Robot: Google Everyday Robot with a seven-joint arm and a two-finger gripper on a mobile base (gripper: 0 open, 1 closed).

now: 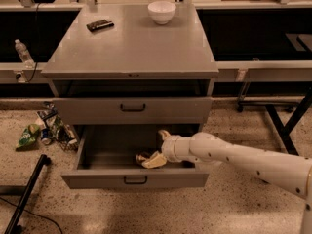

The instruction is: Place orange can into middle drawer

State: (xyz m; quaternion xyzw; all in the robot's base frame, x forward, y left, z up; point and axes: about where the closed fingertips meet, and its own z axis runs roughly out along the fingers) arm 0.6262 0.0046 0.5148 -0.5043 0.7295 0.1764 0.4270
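Observation:
The middle drawer [97, 178] is pulled open; it is the lower grey front, with a black handle. My gripper [159, 147] reaches into it from the right on the white arm. Its fingers stand apart, one [163, 134] up near the drawer's back and one [156, 160] low on the drawer floor. The orange can [143, 157] lies on the drawer floor just left of the lower finger, partly hidden by it. It is not between the fingers.
The closed upper drawer [132, 108] sits above. On the cabinet top stand a white bowl [162, 11] and a flat black object [100, 25]. Litter and bags [44, 130] lie on the floor at left, with a black pole [27, 194]; a water bottle [23, 53] stands on the ledge behind.

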